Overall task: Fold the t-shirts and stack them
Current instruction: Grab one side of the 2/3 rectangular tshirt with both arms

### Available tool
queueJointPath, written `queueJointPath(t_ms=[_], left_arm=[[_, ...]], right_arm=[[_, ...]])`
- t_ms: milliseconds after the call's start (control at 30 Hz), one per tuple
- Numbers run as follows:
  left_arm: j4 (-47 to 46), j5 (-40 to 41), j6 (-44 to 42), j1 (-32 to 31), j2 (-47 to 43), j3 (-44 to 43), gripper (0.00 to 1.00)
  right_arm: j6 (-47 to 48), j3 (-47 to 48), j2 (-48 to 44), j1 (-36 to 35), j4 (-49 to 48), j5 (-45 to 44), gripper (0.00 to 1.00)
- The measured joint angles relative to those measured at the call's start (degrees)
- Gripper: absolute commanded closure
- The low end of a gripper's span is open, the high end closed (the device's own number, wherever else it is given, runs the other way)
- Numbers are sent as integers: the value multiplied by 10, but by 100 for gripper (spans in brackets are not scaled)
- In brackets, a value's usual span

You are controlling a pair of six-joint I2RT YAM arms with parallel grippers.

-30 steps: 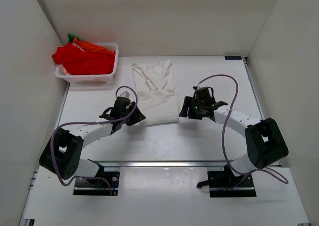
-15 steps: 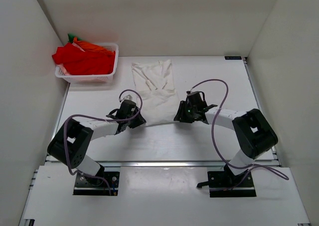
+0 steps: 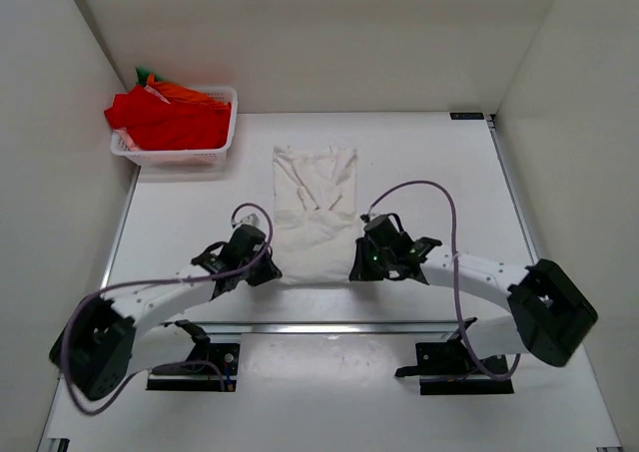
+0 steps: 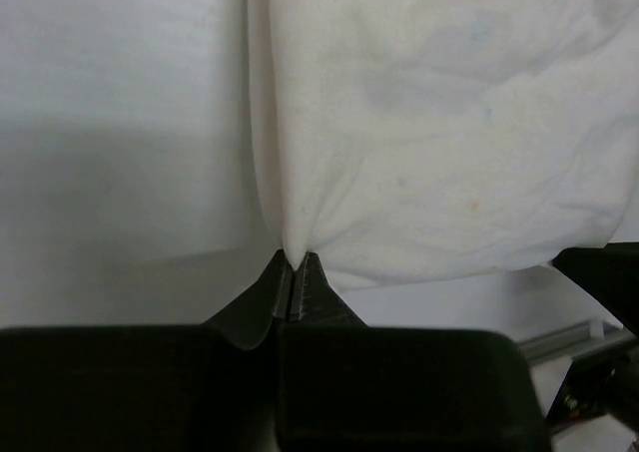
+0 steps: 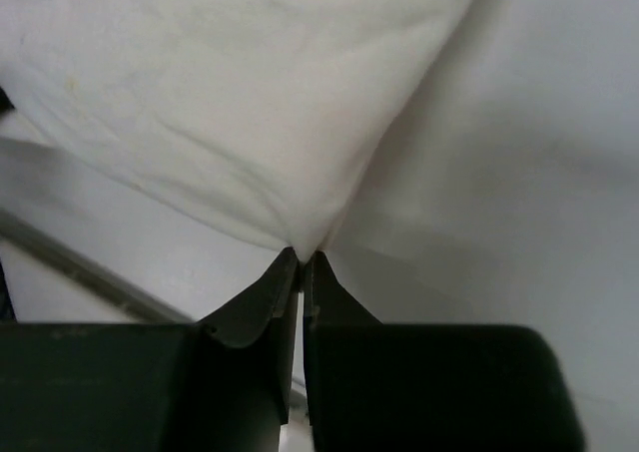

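Note:
A white t-shirt lies lengthwise in the middle of the table as a narrow folded strip. My left gripper is shut on its near left corner, and the cloth fans out from the pinched tips. At the near right corner my right gripper is shut on the shirt too, with the fabric bunched between its fingertips. Red t-shirts with orange and green cloth showing behind them fill the white basket at the back left.
White walls close in the table on the left, back and right. A metal rail runs along the near edge just to the near side of both grippers. The two arm bases sit below it.
Both grippers closed on the white t-shirt's near corners and pulled toward the near edge. The shirt slid nearer and stretched out straighter and longer.

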State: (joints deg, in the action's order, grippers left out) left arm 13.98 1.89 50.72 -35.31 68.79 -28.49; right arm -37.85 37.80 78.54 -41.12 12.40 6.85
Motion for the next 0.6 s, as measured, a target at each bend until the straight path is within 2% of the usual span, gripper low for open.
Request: queueJointPath(t_ms=[167, 333, 433, 600], left_arm=[[76, 9, 40, -53, -173, 65, 100], [127, 15, 52, -68, -234, 52, 100], [142, 11, 36, -42, -219, 0, 100], [98, -11, -3, 64, -159, -107, 98]], right_arm=[[-21, -24, -84, -70, 60, 0, 100], [-28, -10, -122, -105, 112, -3, 100], [-9, 33, -123, -62, 150, 19, 100], [60, 177, -71, 54, 181, 74, 100]])
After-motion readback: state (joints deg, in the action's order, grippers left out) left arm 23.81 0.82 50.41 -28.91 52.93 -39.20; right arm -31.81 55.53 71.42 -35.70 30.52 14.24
